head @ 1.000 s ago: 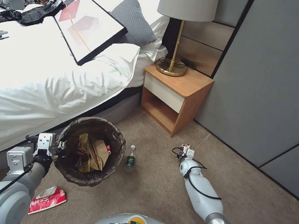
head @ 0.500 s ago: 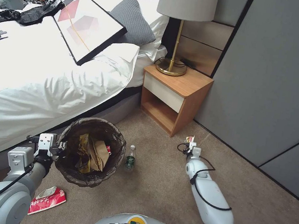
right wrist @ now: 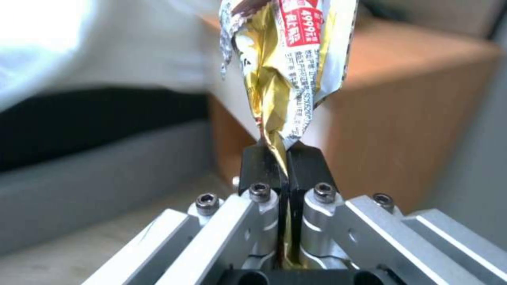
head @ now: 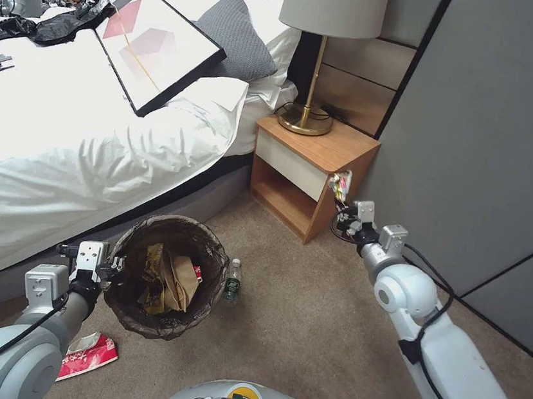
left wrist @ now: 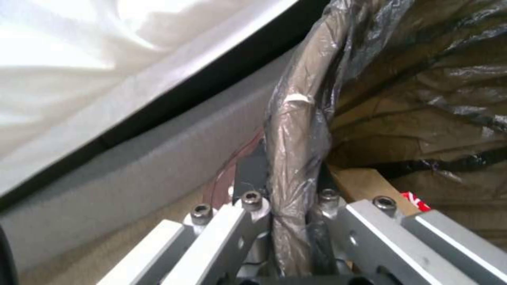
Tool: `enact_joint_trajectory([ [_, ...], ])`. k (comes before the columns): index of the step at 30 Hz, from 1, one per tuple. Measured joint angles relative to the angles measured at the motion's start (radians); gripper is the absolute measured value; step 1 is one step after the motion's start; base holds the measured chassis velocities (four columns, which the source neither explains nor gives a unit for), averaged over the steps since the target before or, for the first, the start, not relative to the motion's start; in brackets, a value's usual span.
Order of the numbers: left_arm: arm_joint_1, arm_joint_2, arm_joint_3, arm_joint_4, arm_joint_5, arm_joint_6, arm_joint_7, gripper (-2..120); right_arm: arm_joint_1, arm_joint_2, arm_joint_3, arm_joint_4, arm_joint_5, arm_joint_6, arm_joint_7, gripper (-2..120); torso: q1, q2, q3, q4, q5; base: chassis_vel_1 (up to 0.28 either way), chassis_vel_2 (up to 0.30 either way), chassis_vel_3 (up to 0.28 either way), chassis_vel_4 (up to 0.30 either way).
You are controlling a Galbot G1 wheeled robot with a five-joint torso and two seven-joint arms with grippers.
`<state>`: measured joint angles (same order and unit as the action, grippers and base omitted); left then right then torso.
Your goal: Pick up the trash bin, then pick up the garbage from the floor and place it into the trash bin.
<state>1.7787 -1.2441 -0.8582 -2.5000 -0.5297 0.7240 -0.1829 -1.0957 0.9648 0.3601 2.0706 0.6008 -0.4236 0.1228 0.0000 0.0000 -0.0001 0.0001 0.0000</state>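
1. Gold-and-red foil: a crumpled snack wrapper (head: 340, 186) stands up from the right gripper (head: 343, 204), its pinched tail clamped between the two black fingers (right wrist: 257, 164), as the right wrist view shows at close range.
2. The right arm reaches forward and upward from the shoulder, elbow bent, holding the wrapper in the air beside the front corner of the wooden nightstand (head: 312, 169), well apart from the bin.
3. The left arm stretches low and forward along the bed (head: 77, 157), its left gripper (head: 117, 265) clenched on the near-left rim of the trash bin (head: 166, 274).
4. In the left wrist view, the bag-wrapped rim (left wrist: 296, 158) runs between the fingers, one outside the bin and one inside.
5. The trash bin sits by the bed's grey base over the beige carpet floor (head: 303, 320); whether it touches the carpet cannot be told. It holds yellow wrappers and a brown paper scrap (head: 180, 283).
6. A small green-labelled bottle (head: 232, 282) stands on the floor just beside the bin's right side.
7. A red-and-white packet (head: 87, 355) lies on the carpet near the left arm's forearm.
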Motion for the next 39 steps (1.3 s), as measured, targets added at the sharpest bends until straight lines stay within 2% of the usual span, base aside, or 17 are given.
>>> enact_joint_trajectory([
  [6, -0.023, 0.013, 0.002, 0.0, -0.004, 0.0, -0.008, 2, 0.036, -0.024, -0.061, 0.078, 0.047, -0.009, 0.015, 0, 0.0, 0.0, 0.0, -0.0002, 0.0, 0.0, 0.0, 0.0, 0.0],
  [8, -0.029, 0.024, 0.004, 0.0, -0.009, 0.0, -0.009, 2, 0.076, -0.03, -0.125, 0.12, 0.075, -0.016, 0.049, 0, 0.0, 0.0, 0.0, 0.0001, 0.0, 0.0, 0.0, 0.0, 0.0],
  [13, -0.041, 0.052, 0.003, 0.0, -0.012, 0.002, -0.011, 2, 0.144, -0.04, -0.209, 0.177, 0.156, -0.047, 0.079, 0, 0.0, 0.0, 0.0, 0.0002, -0.0001, 0.0, 0.0, 0.0, 0.0],
  [15, -0.055, 0.063, 0.006, 0.0, -0.013, 0.002, -0.014, 2, 0.194, -0.049, -0.281, 0.216, 0.235, -0.075, 0.093, 0, 0.0, 0.0, 0.0, -0.0001, -0.0001, 0.0, 0.0, 0.0, 0.0],
  [22, -0.07, 0.063, 0.022, 0.0, -0.006, 0.003, -0.015, 2, 0.28, -0.058, -0.404, 0.246, 0.301, -0.094, 0.117, 0, 0.0, 0.0, 0.0, -0.0001, -0.0002, 0.0, 0.0, 0.0, 0.0],
  [24, -0.087, 0.063, 0.031, 0.0, -0.001, 0.003, -0.015, 2, 0.367, -0.055, -0.505, 0.255, 0.361, -0.107, 0.151, 0, 0.0, 0.0, 0.0, -0.0001, -0.0001, 0.0, 0.0, 0.0, 0.0],
  [25, -0.087, 0.063, 0.031, 0.0, -0.001, 0.003, -0.015, 2, 0.367, -0.055, -0.505, 0.255, 0.361, -0.107, 0.151, 0, 0.0, 0.0, 0.0, -0.0001, -0.0001, 0.0, 0.0, 0.0, 0.0],
  [27, -0.098, 0.062, 0.033, 0.0, 0.004, 0.004, -0.013, 2, 0.434, -0.064, -0.607, 0.255, 0.386, -0.109, 0.178, 0, 0.0, 0.0, 0.0, 0.0002, -0.0002, 0.0, 0.0, 0.0, 0.0],
  [28, -0.098, 0.062, 0.033, 0.0, 0.004, 0.004, -0.013, 2, 0.434, -0.064, -0.607, 0.255, 0.386, -0.109, 0.178, 0, 0.0, 0.0, 0.0, 0.0002, -0.0002, 0.0, 0.0, 0.0, 0.0],
  [29, -0.105, 0.056, 0.035, 0.0, 0.009, 0.005, -0.013, 2, 0.473, -0.075, -0.665, 0.254, 0.392, -0.113, 0.189, 0, 0.0, 0.0, 0.0, 0.0, -0.0002, 0.0, 0.0, 0.0, 0.0],
  [39, -0.108, 0.028, 0.051, 0.0, 0.022, 0.005, -0.011, 2, 0.538, -0.035, -0.823, 0.272, 0.453, -0.135, 0.304, 0, 0.0, 0.0, 0.0, -0.0001, -0.0001, 0.0, 0.0, 0.0, 0.0],
])
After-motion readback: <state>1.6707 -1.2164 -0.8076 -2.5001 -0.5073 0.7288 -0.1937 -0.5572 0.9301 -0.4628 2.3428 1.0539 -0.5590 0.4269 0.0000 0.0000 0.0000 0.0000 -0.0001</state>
